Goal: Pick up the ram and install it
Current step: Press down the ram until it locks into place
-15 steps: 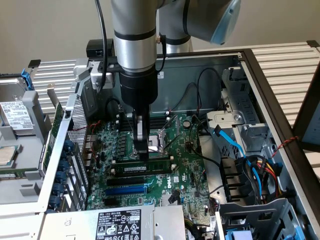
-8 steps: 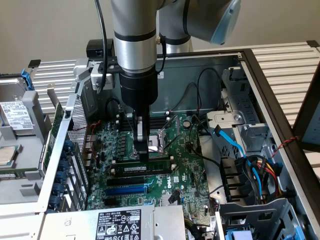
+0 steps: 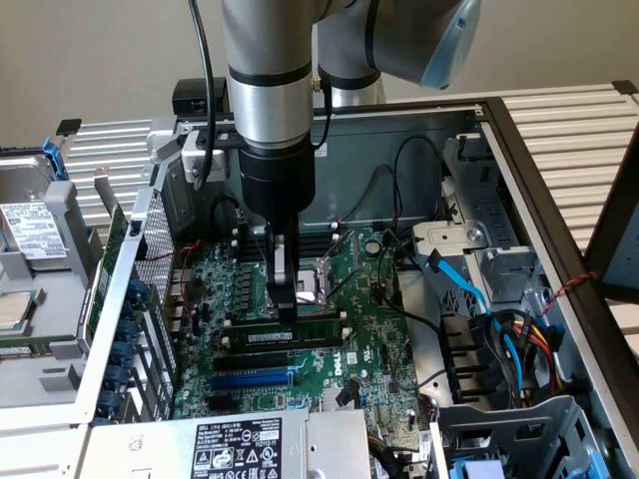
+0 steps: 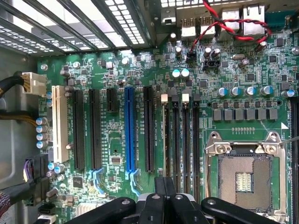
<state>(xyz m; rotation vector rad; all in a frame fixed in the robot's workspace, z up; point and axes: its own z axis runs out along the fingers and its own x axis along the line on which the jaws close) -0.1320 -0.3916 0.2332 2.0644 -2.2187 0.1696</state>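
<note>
Green ram [image 3: 300,336] sits seated in its slot directly beneath my pincer [image 3: 287,309], whose fingers are fully closed, pressing its top edge.

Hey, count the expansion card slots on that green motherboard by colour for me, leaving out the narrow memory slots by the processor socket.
Long white plastic card slots: 1
Long blue plastic card slots: 1
Black plastic card slots: 4, one of them short
Total: 6
</note>
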